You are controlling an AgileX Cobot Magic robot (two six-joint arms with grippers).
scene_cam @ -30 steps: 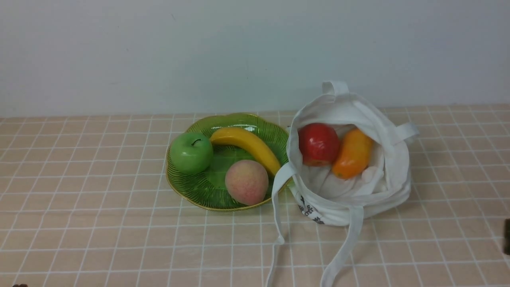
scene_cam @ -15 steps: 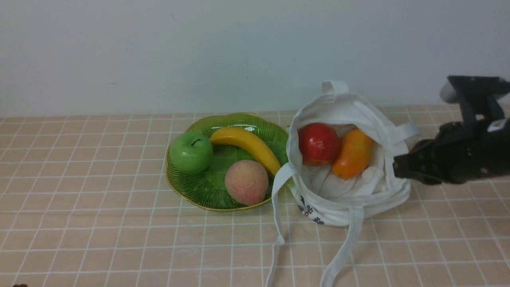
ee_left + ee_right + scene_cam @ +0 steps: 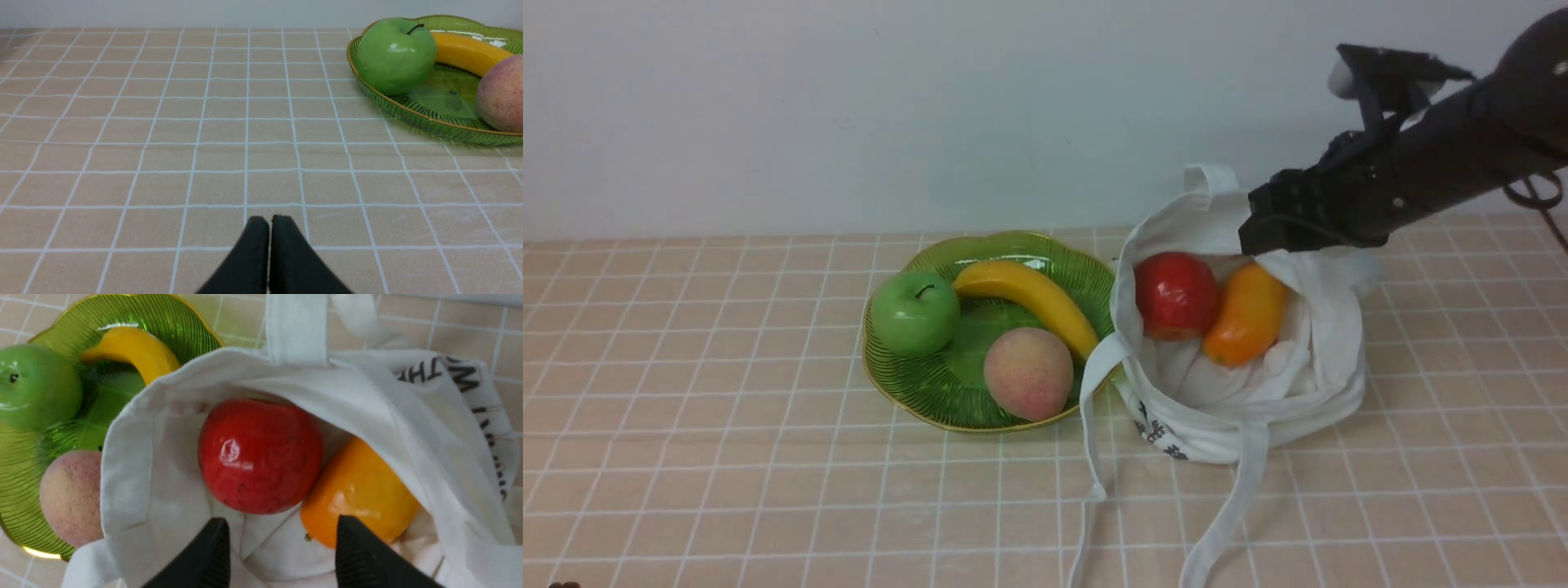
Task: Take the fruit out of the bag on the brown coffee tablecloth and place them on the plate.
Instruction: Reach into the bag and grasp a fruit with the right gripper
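The white bag (image 3: 1241, 400) lies open-mouthed on the brown coffee tablecloth (image 3: 686, 408), just right of the green plate (image 3: 952, 371). Inside it, side by side, rest the fruit: a red apple (image 3: 1176, 294) and an orange-yellow mango (image 3: 1245, 314). My right gripper (image 3: 1254, 233) hovers over the bag's far rim. In the right wrist view it (image 3: 282, 522) stands open above the bag's mouth, with the apple (image 3: 259, 455) and mango (image 3: 359, 490) just beyond its fingertips and nothing held. My left gripper (image 3: 269, 220) is shut and empty, low over bare cloth left of the plate (image 3: 441, 122).
The plate holds a green apple (image 3: 915, 312), a banana (image 3: 1029, 298) and a peach (image 3: 1027, 372). The bag's long straps (image 3: 1225, 514) trail toward the front edge. A pale wall rises behind the table.
My right arm has come in from the right edge, swung up and left to the bag's far rim, and its jaws have opened. The fruit, bag and plate have not moved.
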